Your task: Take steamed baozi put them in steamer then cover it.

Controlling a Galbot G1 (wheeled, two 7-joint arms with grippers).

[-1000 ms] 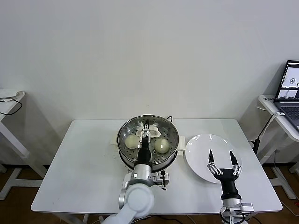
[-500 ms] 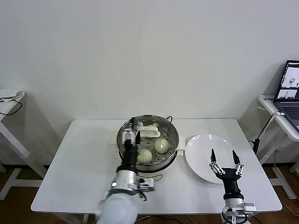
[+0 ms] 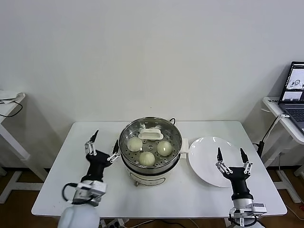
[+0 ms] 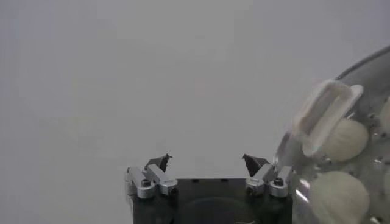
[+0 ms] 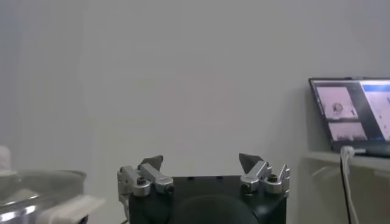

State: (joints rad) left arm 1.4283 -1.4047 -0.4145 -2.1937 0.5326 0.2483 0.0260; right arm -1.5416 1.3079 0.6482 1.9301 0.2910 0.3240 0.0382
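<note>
We see three baozi (image 3: 147, 158) in the steamer (image 3: 150, 164); both the left gripper (image 3: 101, 145) and right gripper (image 3: 232, 158) hold fingers apart, and the lid is already on the steamer.

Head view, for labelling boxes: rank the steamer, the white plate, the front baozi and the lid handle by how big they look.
1. steamer, though it only narrowly beats the plate.
2. white plate.
3 and 4. front baozi and lid handle look alike; no ranking.

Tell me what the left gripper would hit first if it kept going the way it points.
Probably nothing nearby: the left gripper points up and away, beside the steamer, toward the bare wall. Depth is unclear.
</note>
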